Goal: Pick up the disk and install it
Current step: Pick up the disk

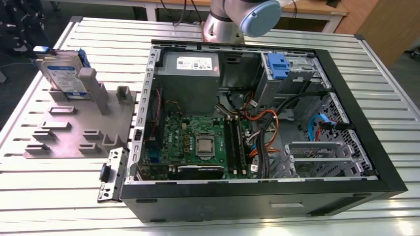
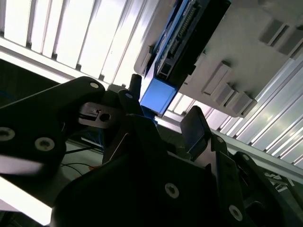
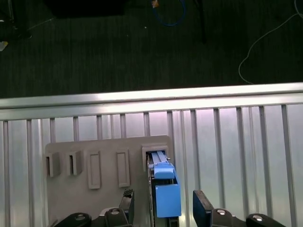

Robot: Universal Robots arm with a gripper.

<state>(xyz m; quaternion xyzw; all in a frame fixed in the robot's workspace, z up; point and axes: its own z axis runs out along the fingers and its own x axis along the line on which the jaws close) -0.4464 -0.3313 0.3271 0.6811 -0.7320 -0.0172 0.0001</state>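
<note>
The disk stood upright in an end slot of the tray. The gripper hung wide above the tray, 1 finger on either side of the disk's blue frame, apparently not touching. A sound grasp probably needed centring, then closing squarely.

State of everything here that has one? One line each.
disk: upright in the tray slot, not yet gripped.
gripper: open, straddling the disk's blue end.
tray: flat on the table, holding the disk.
computer case: side open, interior exposed.
</note>
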